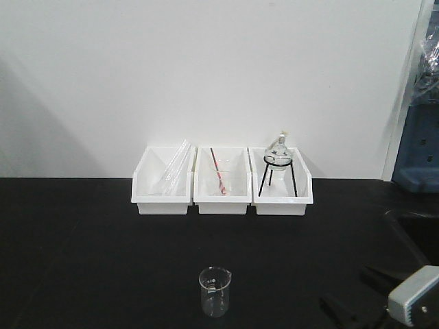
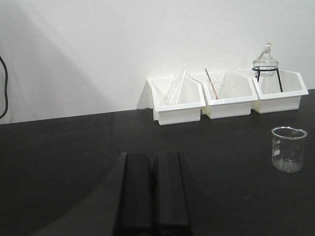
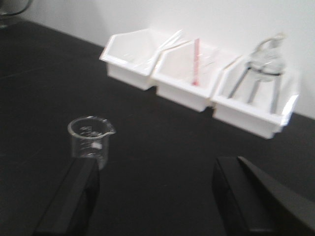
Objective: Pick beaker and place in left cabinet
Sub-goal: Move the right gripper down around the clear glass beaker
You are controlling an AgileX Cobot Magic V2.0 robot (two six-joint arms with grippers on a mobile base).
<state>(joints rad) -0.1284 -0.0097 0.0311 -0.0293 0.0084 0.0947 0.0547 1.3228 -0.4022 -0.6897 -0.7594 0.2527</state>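
The beaker (image 1: 215, 291) is small, clear glass with a pour spout. It stands upright on the black tabletop near the front edge. My right gripper (image 1: 353, 291) hovers to its right, open and empty. In the right wrist view the beaker (image 3: 91, 140) stands just beyond the left finger (image 3: 74, 196), outside the gap of the gripper (image 3: 157, 169). My left gripper (image 2: 153, 156) is shut with nothing in it, and the beaker (image 2: 288, 149) stands well off to its right. The left cabinet is out of view.
Three white bins (image 1: 221, 202) stand in a row against the white wall. They hold glass tubes (image 1: 173, 171), a red-striped rod (image 1: 218, 173) and a round-bottom flask on a black tripod (image 1: 279, 164). Blue-grey equipment (image 1: 418, 157) stands at the far right.
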